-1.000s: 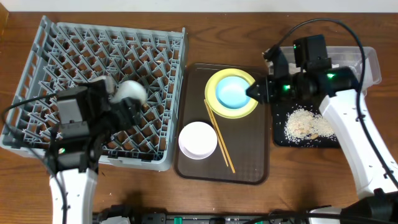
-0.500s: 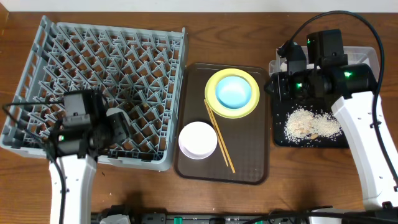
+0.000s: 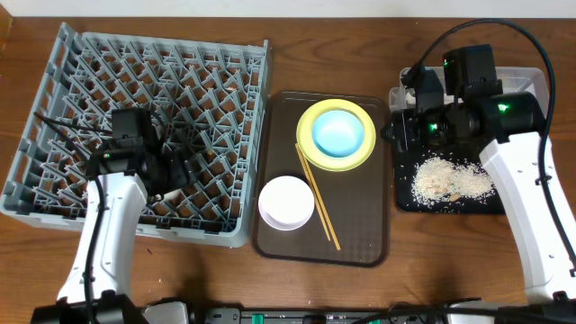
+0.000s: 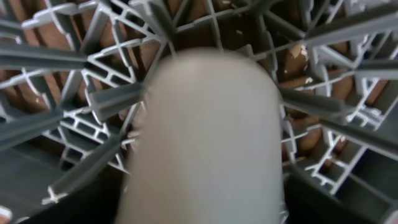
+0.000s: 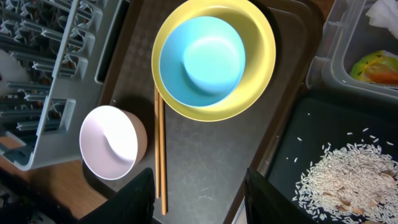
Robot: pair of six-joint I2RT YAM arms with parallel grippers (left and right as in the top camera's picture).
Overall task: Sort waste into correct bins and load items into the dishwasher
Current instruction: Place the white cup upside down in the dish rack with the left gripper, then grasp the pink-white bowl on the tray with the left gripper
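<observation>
My left gripper reaches down among the pegs of the grey dish rack. It is opening to let go of the small white cup, which fills the left wrist view and is hidden from overhead. My right gripper is open and empty, hovering over the right edge of the brown tray. The yellow plate holds the light blue bowl. The white bowl and the chopsticks lie on the brown tray. Rice scraps lie in the black tray.
The clear tub behind the black tray holds the green-and-orange wrapper and the white napkin. The rack's upright pegs crowd round the cup. The right arm's cable arches over the back right.
My left gripper has carried the cup from above the rack down between the pegs. My right gripper has drawn back to the right, from the plate's edge toward the black tray.
</observation>
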